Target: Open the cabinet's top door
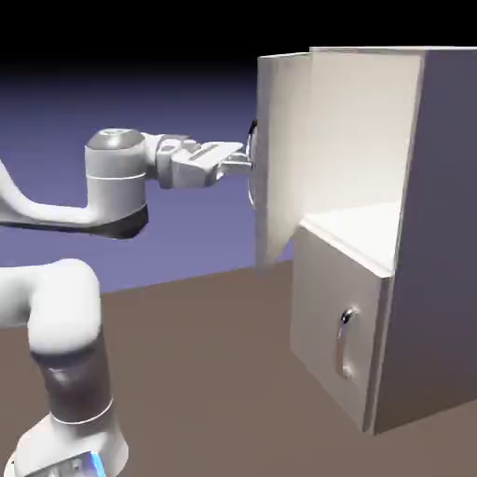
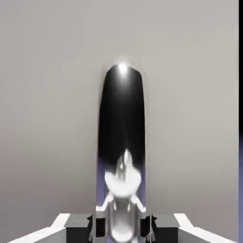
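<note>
The cabinet [image 1: 438, 233] stands on the brown counter [image 1: 214, 373] at the exterior view's right, and its top door [image 1: 279, 158] is swung well out from the front, so that the white interior [image 1: 363, 140] and its shelf floor show behind it; the task looks largely done, with perhaps a little more swing to give. The tool [image 1: 244, 160] reaches level from the white arm [image 1: 116, 177] and is clamped on the door's long silver loop handle [image 1: 252, 168], its jaws drawn almost together around the thin bar. I judge the door to be a stiff, flat panel that turns only about its hinge, light to move yet unforgiving of a straight pull: the hand has to follow an arc. The handle is smooth, polished metal and probably slippery, so the hold belongs around the bar's middle stretch, where the loop stands clear of the panel, not near its curved ends. The exterior view gives the door's angle, the lower door [image 1: 340, 335] shut with its smaller handle [image 1: 346, 341], and the arm's level reach; the handle itself shows there in profile past the door's left edge. The hand view fills with the grey panel [image 2: 47, 95] and shows the handle [image 2: 121, 118] as a dark mirrored bar running up from between the grey fingertips [image 2: 151, 227], centred in the grip, but nothing of how far the door stands open.
</note>
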